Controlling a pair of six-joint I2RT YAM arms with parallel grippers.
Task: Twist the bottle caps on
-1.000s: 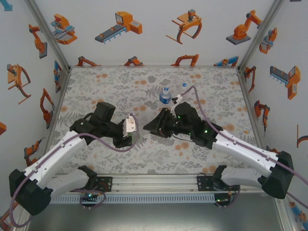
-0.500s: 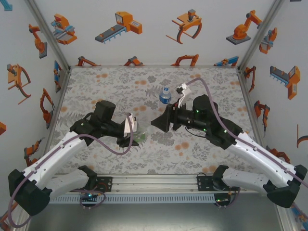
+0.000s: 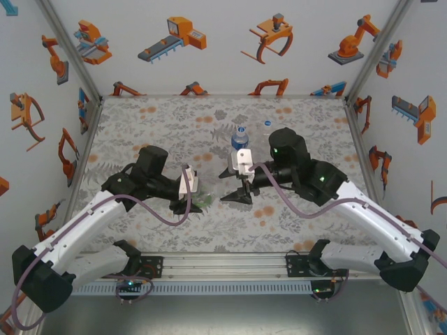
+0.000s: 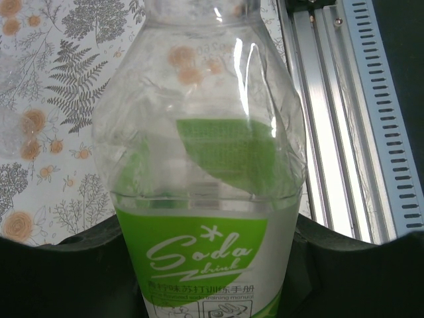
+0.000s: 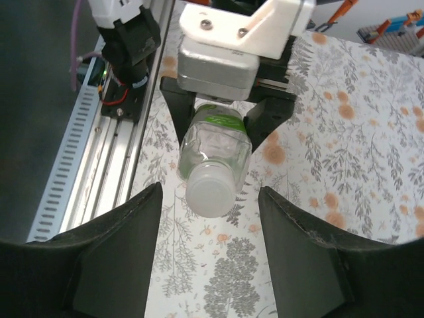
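Note:
The green-label bottle (image 4: 205, 199) lies level in my left gripper (image 4: 212, 271), whose jaws are shut on its body. In the top view the left gripper (image 3: 194, 197) holds this bottle (image 3: 202, 199) well above the table's front middle. A white cap (image 5: 211, 190) sits on the bottle's (image 5: 215, 142) neck and faces my right gripper (image 5: 209, 199). The right gripper stands open, a finger on each side of the cap, not touching it. In the top view the right gripper (image 3: 234, 196) is just right of the bottle. The blue-label bottle (image 3: 239, 139) stands upright behind. A clear bottle with a blue cap (image 3: 267, 123) stands on the table.
The floral tabletop (image 3: 154, 125) is walled on three sides by white panels with orange robot prints. An aluminium rail (image 3: 223, 264) with both arm bases runs along the near edge. The rail (image 4: 331, 132) is in front of and below the held bottle.
The right arm rose, turning its wrist, and now faces the green bottle's capped end with its fingers apart. The left gripper and its bottle barely moved.

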